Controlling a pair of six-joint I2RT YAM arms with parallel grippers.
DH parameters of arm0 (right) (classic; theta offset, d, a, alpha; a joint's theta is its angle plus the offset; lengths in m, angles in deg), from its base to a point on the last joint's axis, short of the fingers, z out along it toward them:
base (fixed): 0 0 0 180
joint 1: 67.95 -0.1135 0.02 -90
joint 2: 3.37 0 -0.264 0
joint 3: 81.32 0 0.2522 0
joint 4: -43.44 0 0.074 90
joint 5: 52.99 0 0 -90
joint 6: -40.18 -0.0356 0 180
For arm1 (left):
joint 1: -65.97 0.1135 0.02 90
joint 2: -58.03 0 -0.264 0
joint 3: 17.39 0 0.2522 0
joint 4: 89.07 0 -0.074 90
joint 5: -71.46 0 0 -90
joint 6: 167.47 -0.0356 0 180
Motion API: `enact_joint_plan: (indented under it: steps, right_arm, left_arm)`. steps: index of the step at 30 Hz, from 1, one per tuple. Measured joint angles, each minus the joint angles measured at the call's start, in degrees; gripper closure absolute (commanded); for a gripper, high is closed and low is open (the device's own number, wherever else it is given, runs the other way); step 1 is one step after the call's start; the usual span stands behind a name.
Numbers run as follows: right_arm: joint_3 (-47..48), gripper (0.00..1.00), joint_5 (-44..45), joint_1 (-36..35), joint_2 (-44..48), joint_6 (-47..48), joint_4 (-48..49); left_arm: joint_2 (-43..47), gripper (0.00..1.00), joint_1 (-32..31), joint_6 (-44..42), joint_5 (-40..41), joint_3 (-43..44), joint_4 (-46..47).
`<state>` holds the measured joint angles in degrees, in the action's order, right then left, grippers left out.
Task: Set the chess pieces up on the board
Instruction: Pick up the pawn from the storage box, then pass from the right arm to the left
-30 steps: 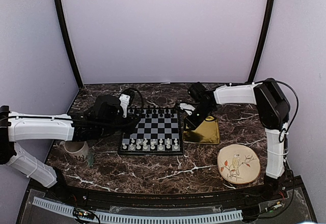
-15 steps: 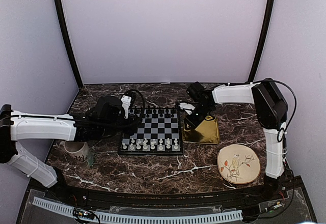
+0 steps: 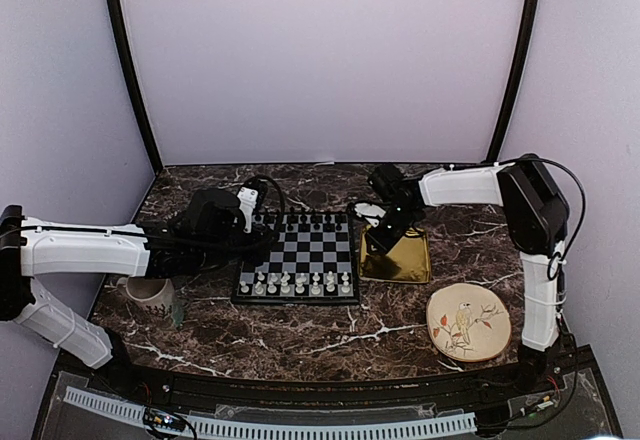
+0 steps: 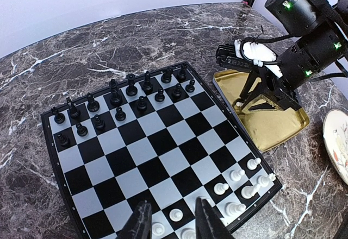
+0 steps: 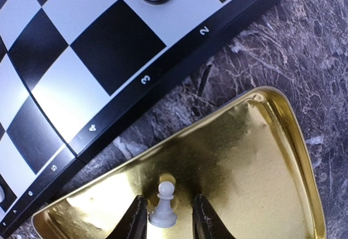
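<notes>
The board (image 3: 300,250) lies mid-table, with black chessmen (image 4: 125,95) in its far rows and white chess pieces (image 3: 300,285) in its near rows. My left gripper (image 4: 171,203) hovers open over the near rows, a white pawn (image 4: 175,214) on the board below the gap. My right gripper (image 5: 168,200) is down in the gold tray (image 5: 244,157), open around a white pawn (image 5: 163,206) lying on its side. The left finger touches the pawn's base and the right finger stands apart from it.
The gold tray (image 3: 405,260) sits just right of the board. A round bird-painted plate (image 3: 468,322) lies at the near right. A mug (image 3: 150,292) stands under my left arm, near the board's left side.
My right gripper has sunk a little lower into the tray around the pawn. My left arm edged slightly right, then held still.
</notes>
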<state>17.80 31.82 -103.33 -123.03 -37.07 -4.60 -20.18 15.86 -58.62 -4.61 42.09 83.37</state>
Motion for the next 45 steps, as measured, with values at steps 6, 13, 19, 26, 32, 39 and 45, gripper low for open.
enact_joint_plan:
  steps: [6,13,19,26,32,39,45]
  right_arm:
    - [-1.84,0.71,2.03,0.00,1.27,0.39,0.44]
    - [-1.97,0.79,2.23,-0.02,1.29,1.14,0.79]
    - [-1.99,0.87,1.81,-0.02,1.29,1.95,0.83]
    - [-3.63,0.90,-0.39,0.57,3.50,2.01,0.98]
    - [-4.87,0.91,-13.66,3.69,10.64,1.97,1.60]
    - [-5.79,0.90,-29.99,5.27,17.35,1.99,2.69]
    - [-6.16,0.90,-37.92,5.07,17.51,1.92,2.75]
  left_arm:
    - [-0.33,0.71,0.00,0.00,-0.02,0.00,0.46]
    - [-0.85,0.71,0.00,0.00,-0.26,0.00,0.59]
    - [-0.85,0.71,0.00,-0.02,-0.42,-0.02,0.61]
    - [-3.28,0.69,0.00,-0.04,-1.33,0.42,1.64]
    - [-10.54,0.68,0.42,1.14,-5.95,6.05,4.94]
    - [-18.38,0.68,2.29,8.63,-18.25,12.13,15.28]
    - [-24.68,0.68,2.75,17.25,-27.15,15.13,25.16]
